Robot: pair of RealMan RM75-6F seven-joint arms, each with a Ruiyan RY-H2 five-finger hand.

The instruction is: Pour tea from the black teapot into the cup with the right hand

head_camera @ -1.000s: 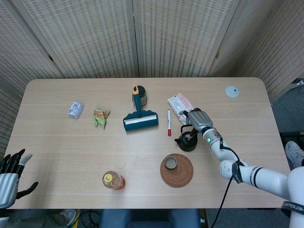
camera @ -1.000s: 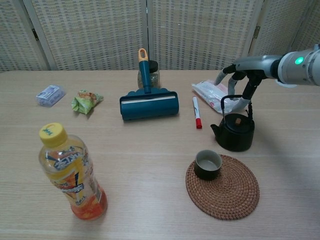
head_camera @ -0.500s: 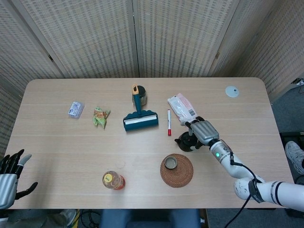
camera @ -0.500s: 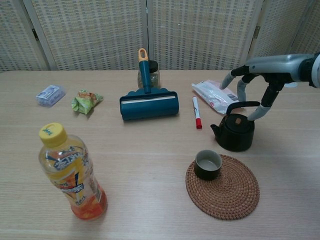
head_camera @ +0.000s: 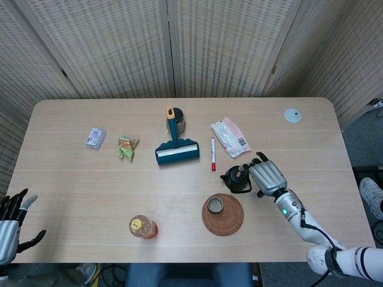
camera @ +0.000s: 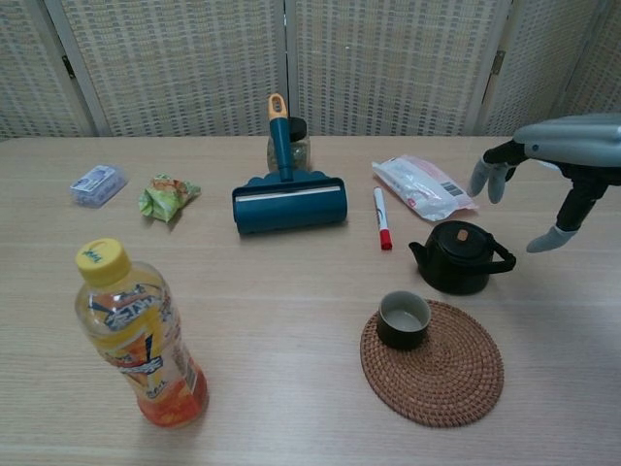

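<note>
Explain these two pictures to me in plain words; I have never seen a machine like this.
This is a two-armed robot at a wooden table, seen through its own cameras: one on the head looking down, one on the chest looking across. Its right robot hand hovers open beside the small black teapot, holding nothing. In front of the teapot a dark ceramic cup sits on a round woven coaster. The left robot hand waits open at the table's edge. Also there: an orange drink bottle, a teal lint roller and a red marker.
</note>
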